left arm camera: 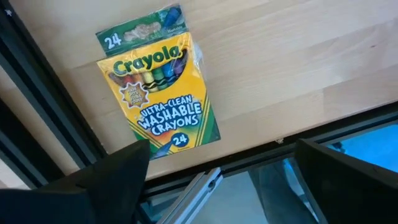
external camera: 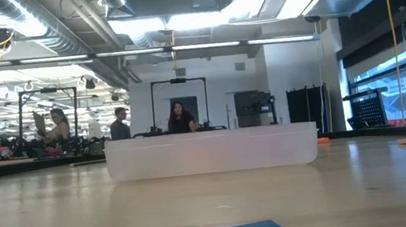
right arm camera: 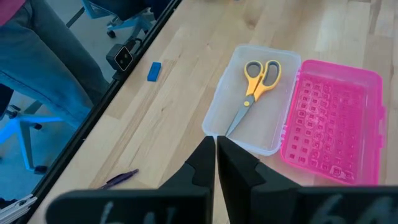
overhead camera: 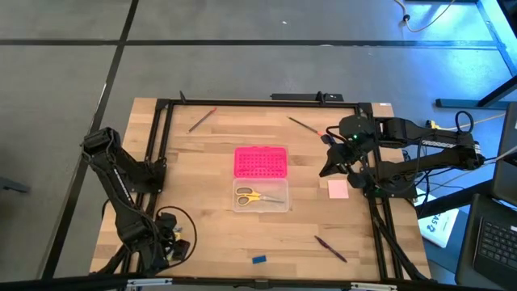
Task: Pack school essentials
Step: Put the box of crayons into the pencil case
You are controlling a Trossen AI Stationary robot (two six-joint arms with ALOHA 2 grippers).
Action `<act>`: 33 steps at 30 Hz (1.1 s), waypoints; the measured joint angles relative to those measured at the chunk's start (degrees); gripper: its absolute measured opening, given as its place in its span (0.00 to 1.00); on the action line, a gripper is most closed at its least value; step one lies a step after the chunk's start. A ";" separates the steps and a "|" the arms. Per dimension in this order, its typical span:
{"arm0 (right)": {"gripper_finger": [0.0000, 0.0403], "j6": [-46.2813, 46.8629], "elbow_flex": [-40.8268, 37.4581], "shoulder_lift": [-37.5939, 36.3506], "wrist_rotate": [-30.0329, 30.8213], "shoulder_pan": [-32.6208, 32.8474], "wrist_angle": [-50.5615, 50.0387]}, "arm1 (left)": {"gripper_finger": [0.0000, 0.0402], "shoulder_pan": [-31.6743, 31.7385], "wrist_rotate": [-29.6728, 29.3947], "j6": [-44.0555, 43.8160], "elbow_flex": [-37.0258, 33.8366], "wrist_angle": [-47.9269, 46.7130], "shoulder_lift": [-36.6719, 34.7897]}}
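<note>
The yellow-green crayon box lies flat on the wood near the table's near left corner. My left gripper hangs open above it, pointing down, with its fingers clear of the box. The yellow-handled scissors lie inside the clear box, whose pink dotted lid lies open on its far side. On the table are the blue eraser, a pale pink pad and pencils. My right gripper waits shut, raised at the table's right.
A black metal frame runs around the tabletop, and its rail passes close to the crayon box. In the right wrist view a person's leg shows beyond the table's near edge. The blue eraser lies between the clear box and the near edge.
</note>
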 joint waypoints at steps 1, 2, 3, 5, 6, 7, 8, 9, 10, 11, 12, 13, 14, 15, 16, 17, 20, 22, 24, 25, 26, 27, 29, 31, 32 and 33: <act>0.05 0.00 0.00 0.00 -0.02 -0.02 0.00 | 0.97 0.00 0.00 0.00 0.00 0.07 0.00; 0.05 -0.01 0.00 0.00 -0.01 -0.01 0.00 | 0.97 0.00 0.00 -0.02 0.00 0.32 0.00; 0.05 0.00 0.00 0.00 0.00 -0.02 0.00 | 0.97 0.00 0.00 -0.06 0.00 0.62 0.00; 0.05 -0.02 0.00 0.00 0.00 0.00 0.00 | 0.98 0.00 0.33 -0.17 0.00 0.83 0.00; 0.05 -0.01 0.00 0.00 0.00 0.00 0.00 | 0.98 -0.04 0.87 -0.28 0.00 0.82 0.00; 0.05 0.00 0.00 0.00 -0.01 0.00 0.00 | 0.98 -0.16 1.43 -0.50 0.00 0.81 0.00; 0.05 -0.01 0.00 0.00 -0.01 0.00 0.00 | 0.98 -0.32 2.01 -0.95 0.00 0.83 0.00; 0.05 0.00 0.00 0.00 -0.01 -0.01 0.00 | 0.98 -0.45 2.42 -1.63 0.00 0.82 0.00; 0.05 -0.02 0.00 0.00 0.00 -0.02 0.00 | 0.97 -0.54 2.58 -2.18 0.00 0.81 0.00; 0.05 0.00 0.00 0.00 0.00 0.00 0.00 | 0.97 -0.59 2.78 -2.87 0.00 0.83 0.00; 0.05 -0.01 0.00 0.00 0.00 -0.01 0.00 | 0.97 -0.59 3.26 -3.10 0.00 0.83 0.00; 0.05 0.00 0.00 0.00 0.00 -0.01 0.00 | 0.97 -0.57 3.80 -3.25 0.00 0.85 0.00; 0.05 0.00 0.00 0.00 0.00 -0.02 0.00 | 0.97 -0.57 3.93 -3.41 0.00 0.83 0.00; 0.05 0.00 0.00 0.00 0.00 -0.02 0.00 | 0.97 -0.57 3.87 -3.43 0.00 0.85 0.00; 0.05 -0.01 0.00 0.00 0.00 -0.01 0.00 | 0.97 -0.57 3.67 -3.45 0.00 0.85 0.00; 0.05 0.00 0.00 0.00 -0.01 -0.02 0.00 | 0.97 -0.55 3.63 -3.45 0.00 0.85 0.00; 0.05 -0.02 0.00 0.00 0.00 -0.01 0.00 | 0.97 -0.55 3.57 -3.48 0.00 0.85 0.27; 0.05 0.00 0.00 0.00 0.00 -0.02 0.00 | 0.97 -0.52 3.67 -3.48 0.00 0.85 0.91; 0.05 -0.02 0.00 0.00 0.00 -0.02 0.00 | 0.97 -0.52 3.85 -3.48 0.00 0.85 1.79; 0.05 -0.01 0.00 0.00 0.00 -0.01 0.00 | 0.97 -0.52 4.05 -3.48 0.00 0.92 2.21; 0.05 0.00 0.00 0.00 0.00 -0.02 0.00 | 0.97 -0.52 4.37 -3.49 0.00 0.94 2.58; 0.05 -0.02 0.00 0.00 0.00 0.00 0.00 | 0.97 -0.54 4.66 -3.51 0.00 0.92 2.86; 0.05 -0.01 0.00 0.00 0.00 0.00 0.00 | 0.97 -0.52 4.87 -3.53 0.00 0.78 3.38; 0.05 -0.01 0.00 0.00 -0.02 0.00 0.00 | 0.97 -0.50 4.94 -3.51 0.00 0.74 4.10; 0.05 -0.01 0.00 0.00 0.00 -0.02 0.00 | 0.97 -0.50 4.94 -3.49 0.00 0.72 4.46; 0.05 0.00 0.00 0.00 0.00 0.00 0.00 | 0.97 -0.49 4.95 -3.45 0.00 0.70 4.83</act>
